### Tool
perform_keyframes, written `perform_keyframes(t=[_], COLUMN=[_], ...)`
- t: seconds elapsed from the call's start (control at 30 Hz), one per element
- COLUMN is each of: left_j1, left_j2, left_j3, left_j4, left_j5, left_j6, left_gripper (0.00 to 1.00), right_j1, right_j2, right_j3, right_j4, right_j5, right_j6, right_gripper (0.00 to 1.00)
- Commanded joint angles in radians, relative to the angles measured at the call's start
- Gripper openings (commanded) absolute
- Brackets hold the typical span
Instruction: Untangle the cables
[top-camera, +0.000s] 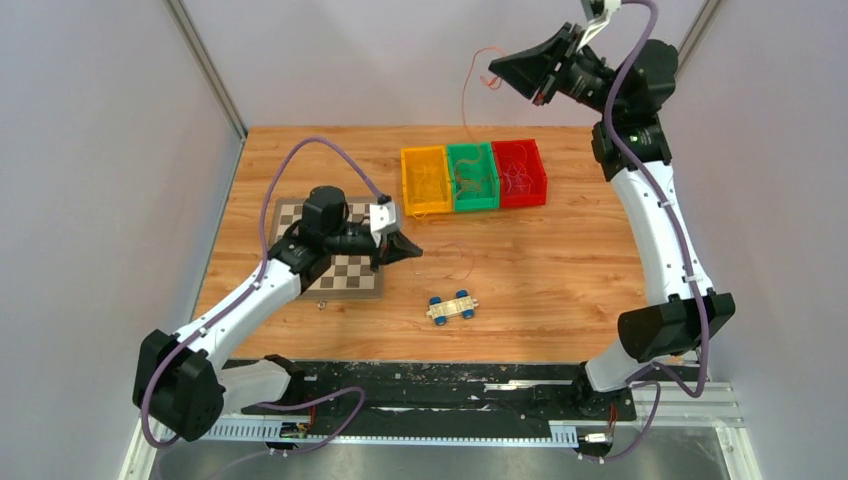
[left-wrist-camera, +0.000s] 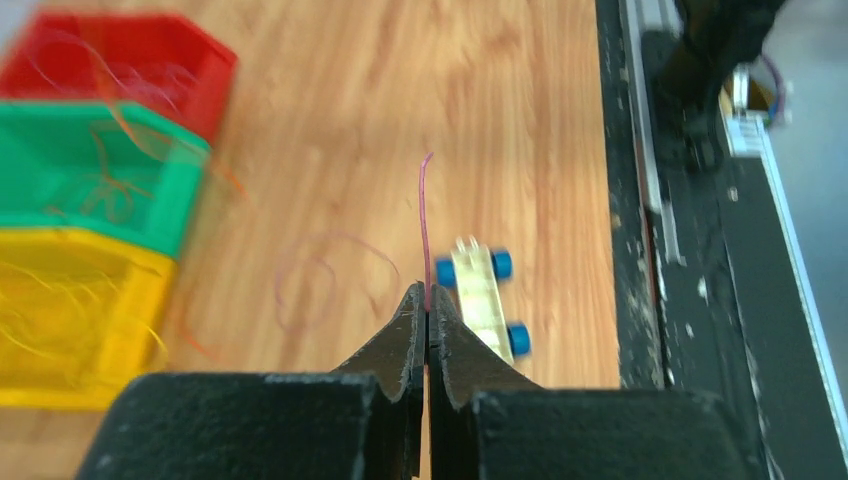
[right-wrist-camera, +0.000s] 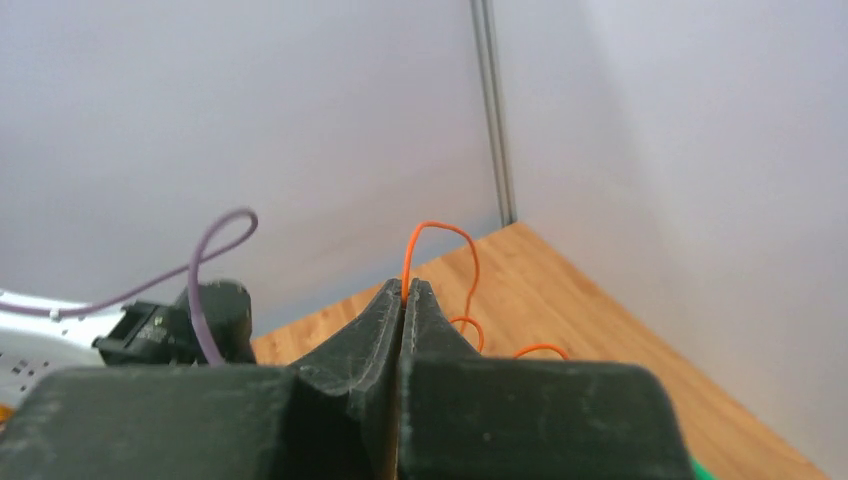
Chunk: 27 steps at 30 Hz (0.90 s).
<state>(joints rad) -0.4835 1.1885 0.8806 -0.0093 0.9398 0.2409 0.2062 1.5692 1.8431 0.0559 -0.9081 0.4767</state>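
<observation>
No readable text, label, brand, number or sign appears in any view, whether on the coloured plastic bins, the checkered board, the toy car or the arms.

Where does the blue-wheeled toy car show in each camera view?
Top external: toy car low centre, on the table, right of the left tool.
Left wrist: toy car just beyond the left tool, slightly right.
Right wrist: not in it.
Shared landmark: the wooden table.
</observation>
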Motion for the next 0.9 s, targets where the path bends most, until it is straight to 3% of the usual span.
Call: perform_keyframes(t=[0.0,0.13,0.4,0.87], left_j1=[0.017,0.038,0.039,0.040], left_j2=[-0.042,-0.015,0.022,0.048], left_j3=[-0.108,-0.146,-0.123,-0.103], left_j4=[-0.239,-0.282,-0.260,-0.237], left_j5=[-0.026,-0.031,-0.053,-0.089], left_j6=[0.241,0.281,0.266,0.212], left_gripper=[0.00,0.00,0.00,0.00], right_j1=[-0.015,-0.018,-0.022,-0.023], right_j2=[0.035,0.064,0.104,0.263], right_j3=[0.135,0.198,0.170,0.194], right_j4=[0.088,0.101,0.086,0.107], right_j5=[0.013,0.045,0.181,0.173], right_j6=[0.090,0.068,-0.128,-0.208], right_gripper=[0.00,0.00,0.00,0.00])
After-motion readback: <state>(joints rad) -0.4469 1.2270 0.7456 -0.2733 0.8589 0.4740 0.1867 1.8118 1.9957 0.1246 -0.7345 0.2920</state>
